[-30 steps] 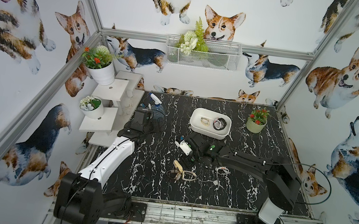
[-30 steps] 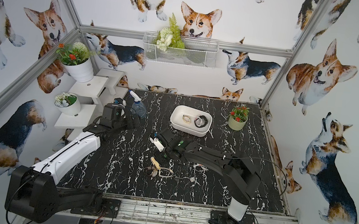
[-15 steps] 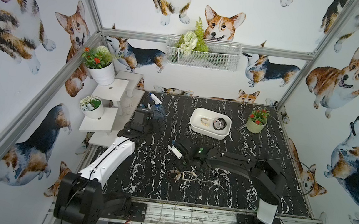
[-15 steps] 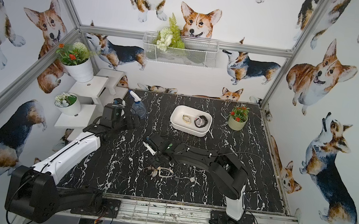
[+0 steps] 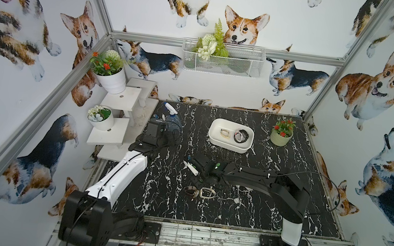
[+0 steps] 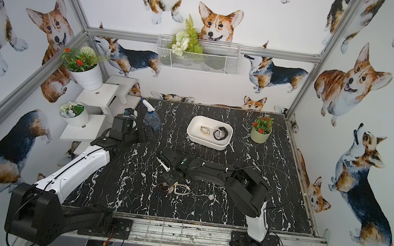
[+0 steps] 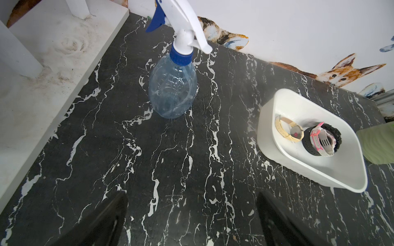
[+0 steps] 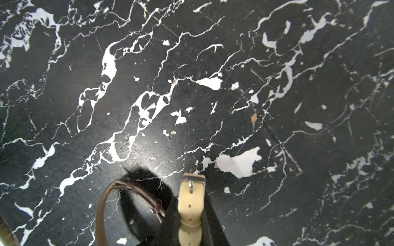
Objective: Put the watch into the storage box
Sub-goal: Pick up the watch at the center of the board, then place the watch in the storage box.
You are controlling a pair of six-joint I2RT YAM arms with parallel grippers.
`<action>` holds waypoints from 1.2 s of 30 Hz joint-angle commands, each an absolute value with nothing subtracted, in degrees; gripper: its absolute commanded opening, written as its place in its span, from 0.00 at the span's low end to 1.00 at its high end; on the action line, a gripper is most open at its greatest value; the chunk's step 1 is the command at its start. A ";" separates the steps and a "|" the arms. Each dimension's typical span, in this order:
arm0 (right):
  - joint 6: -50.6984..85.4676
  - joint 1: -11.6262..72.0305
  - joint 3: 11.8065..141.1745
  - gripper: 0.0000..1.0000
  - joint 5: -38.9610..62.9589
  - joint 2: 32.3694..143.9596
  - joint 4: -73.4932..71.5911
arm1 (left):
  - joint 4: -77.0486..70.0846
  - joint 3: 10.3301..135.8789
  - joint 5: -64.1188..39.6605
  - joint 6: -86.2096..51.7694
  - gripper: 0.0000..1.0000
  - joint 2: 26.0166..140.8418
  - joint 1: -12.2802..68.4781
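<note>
right claw (image 8: 190, 213) just clamped shut on the cream watch (image 8: 191, 187), which is lying on the counter (image 8: 213, 106). left claw (image 7: 191, 215) wide open, idle. Likely next: lift it and carry to the storage box (image 5: 226, 147).

Black marble table (image 5: 158, 202): storage box (image 5: 226, 147) (rear centre), spray bottle (image 7: 172, 89), green plant pot (image 5: 280, 138), brown-strap watch (image 5: 191, 191) beside cream-strap watch (image 5: 207, 193).

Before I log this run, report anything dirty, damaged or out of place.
Gritty residue dirties the white stand's base. The tabletop is scratched, with pale patches that look chipped. Nothing is spilled; the spray bottle stands upright.
</note>
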State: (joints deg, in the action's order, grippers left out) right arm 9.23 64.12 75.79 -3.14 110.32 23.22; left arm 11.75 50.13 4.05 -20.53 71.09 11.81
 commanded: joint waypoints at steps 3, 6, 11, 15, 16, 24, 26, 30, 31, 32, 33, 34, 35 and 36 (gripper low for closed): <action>9.13 63.17 74.57 0.11 -4.18 107.27 22.06 | 10.90 49.83 3.69 -20.74 1.00 70.85 11.75; 10.68 60.70 73.36 0.10 -1.81 105.00 20.00 | 10.81 49.83 3.34 -20.65 1.00 70.65 11.75; 11.52 55.72 71.98 0.11 0.04 100.97 17.44 | 9.92 49.75 1.02 -20.21 1.00 70.66 11.94; 10.47 50.89 73.58 0.11 0.56 99.30 18.65 | 8.47 49.65 -2.81 -18.95 1.00 71.00 12.71; 10.22 49.76 74.22 0.11 0.74 99.16 18.92 | 8.15 49.68 -3.81 -18.64 1.00 71.10 12.80; 9.58 38.29 83.32 0.11 2.22 103.03 21.88 | 4.51 49.48 -12.31 -16.55 1.00 71.36 14.48; 9.62 35.34 85.91 0.11 3.60 105.05 21.88 | 4.10 49.48 -13.93 -16.02 1.00 71.45 15.02; 9.14 31.29 91.71 0.11 4.66 110.30 23.02 | 4.07 49.48 -14.91 -15.05 1.00 71.71 15.99; 8.77 30.70 93.39 0.11 4.74 111.93 23.48 | 4.04 49.48 -14.86 -14.96 1.00 71.72 16.22; 8.31 30.29 95.09 0.11 4.63 113.37 24.00 | 4.05 49.48 -14.79 -14.84 1.00 71.67 16.40; 7.95 30.02 96.68 0.11 4.45 114.79 24.58 | 4.04 49.48 -14.78 -14.70 1.00 71.73 16.44; 7.31 29.94 98.53 0.11 4.26 116.39 25.30 | 4.04 49.48 -14.72 -14.75 1.00 71.73 16.58; 6.76 29.90 100.21 0.11 3.98 117.83 25.92 | 4.05 49.48 -14.64 -14.65 1.00 71.79 16.53; 6.40 29.89 101.57 0.11 3.83 118.98 26.41 | 4.07 49.48 -14.64 -14.59 1.00 71.79 16.61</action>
